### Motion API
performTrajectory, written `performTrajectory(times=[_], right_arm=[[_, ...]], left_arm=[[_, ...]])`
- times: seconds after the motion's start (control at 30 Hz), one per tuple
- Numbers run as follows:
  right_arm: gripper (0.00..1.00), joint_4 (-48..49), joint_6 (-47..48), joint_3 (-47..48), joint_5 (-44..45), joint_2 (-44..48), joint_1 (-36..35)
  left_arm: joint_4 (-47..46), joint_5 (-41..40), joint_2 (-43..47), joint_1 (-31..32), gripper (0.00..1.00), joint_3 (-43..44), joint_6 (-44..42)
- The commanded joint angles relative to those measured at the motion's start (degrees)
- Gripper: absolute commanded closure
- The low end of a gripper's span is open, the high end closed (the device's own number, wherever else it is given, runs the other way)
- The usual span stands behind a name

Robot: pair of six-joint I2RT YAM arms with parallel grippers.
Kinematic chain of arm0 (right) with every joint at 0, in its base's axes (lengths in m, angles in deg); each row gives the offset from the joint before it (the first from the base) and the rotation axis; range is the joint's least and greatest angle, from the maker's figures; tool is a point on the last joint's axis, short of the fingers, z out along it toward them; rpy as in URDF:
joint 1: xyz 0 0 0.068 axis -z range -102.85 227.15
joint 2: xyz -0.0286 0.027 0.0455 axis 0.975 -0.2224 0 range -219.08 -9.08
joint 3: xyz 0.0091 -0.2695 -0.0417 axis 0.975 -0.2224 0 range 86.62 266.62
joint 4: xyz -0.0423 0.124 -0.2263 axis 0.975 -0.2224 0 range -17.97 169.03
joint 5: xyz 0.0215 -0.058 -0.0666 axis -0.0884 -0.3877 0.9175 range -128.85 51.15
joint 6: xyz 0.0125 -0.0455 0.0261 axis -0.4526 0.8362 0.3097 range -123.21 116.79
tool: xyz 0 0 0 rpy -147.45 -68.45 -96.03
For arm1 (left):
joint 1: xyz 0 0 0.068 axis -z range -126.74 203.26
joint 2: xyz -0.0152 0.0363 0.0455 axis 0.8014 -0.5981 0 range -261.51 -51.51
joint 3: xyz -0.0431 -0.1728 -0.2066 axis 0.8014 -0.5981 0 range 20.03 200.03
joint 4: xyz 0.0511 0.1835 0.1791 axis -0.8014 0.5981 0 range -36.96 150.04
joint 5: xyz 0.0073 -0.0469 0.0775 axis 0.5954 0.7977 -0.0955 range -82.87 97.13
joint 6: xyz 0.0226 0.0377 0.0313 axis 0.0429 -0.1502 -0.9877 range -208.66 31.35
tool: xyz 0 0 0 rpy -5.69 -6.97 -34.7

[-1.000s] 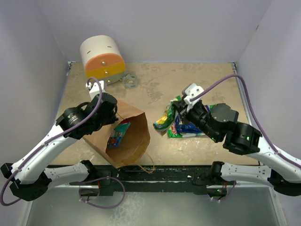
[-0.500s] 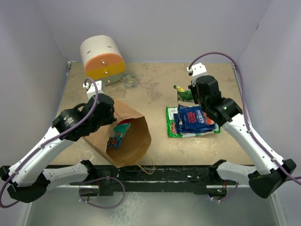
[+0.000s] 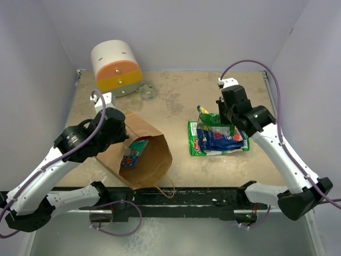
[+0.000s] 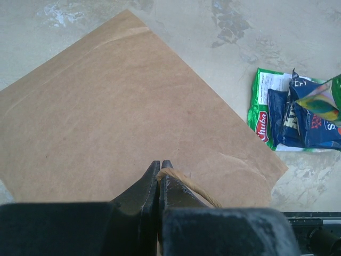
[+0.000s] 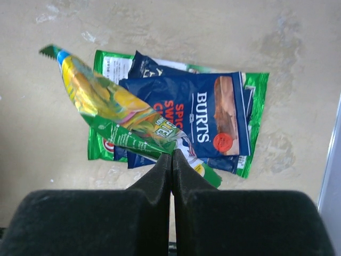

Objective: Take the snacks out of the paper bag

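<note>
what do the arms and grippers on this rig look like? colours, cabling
Both the left arm and right arm have white link shells with black joint housings. A purple cable loops along each. The left gripper and right gripper have matte black tapered fingers on blocky black bodies.

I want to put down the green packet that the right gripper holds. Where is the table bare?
Bare: the middle strip between the paper bag and the packet pile; the near edge below that pile. Crowded: the back left, with the cylinder and tape roll.
</note>
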Motion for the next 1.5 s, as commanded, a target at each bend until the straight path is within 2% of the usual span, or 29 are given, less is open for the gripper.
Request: performTrajectory(times=[0.0,0.17,0.43,0.83,1.03,1.3,1.47], right_arm=[[1.0,-3.05,-4.72,2.16,-3.26,-0.15,2.19],[1.0,-6.7,-8.3,2.54,-9.9,-2.11,4.76],[1.0,2.36,-11.03,-5.36,-19.89,-5.21,16.71],[1.0,9.46,-5.94,-12.13,-22.7,-11.9,28.04],[1.0,12.07,-4.23,-11.87,-21.77,-16.29,31.06],[1.0,13.76,-1.71,-10.86,-20.92,-20.12,31.24],[0.93,14.82,-1.98,-10.18,-22.4,-20.59,31.24]], left_arm=[[-0.51,-0.45,0.56,-0.14,1.0,2.13,-1.53],[-0.16,-0.7,0.79,-0.15,1.0,2.06,-1.61],[-1.2,-0.14,0.43,-0.15,1.0,1.69,-1.78],[0.62,-0.37,2.7,-0.15,1.0,2.32,-0.42],[-0.52,-0.44,4.75,-0.16,1.0,2.36,-0.06],[-0.25,0.02,6.31,-0.14,1.0,1.84,1.33],[-0.57,0.18,7.75,-0.17,1.0,1.12,2.0]])
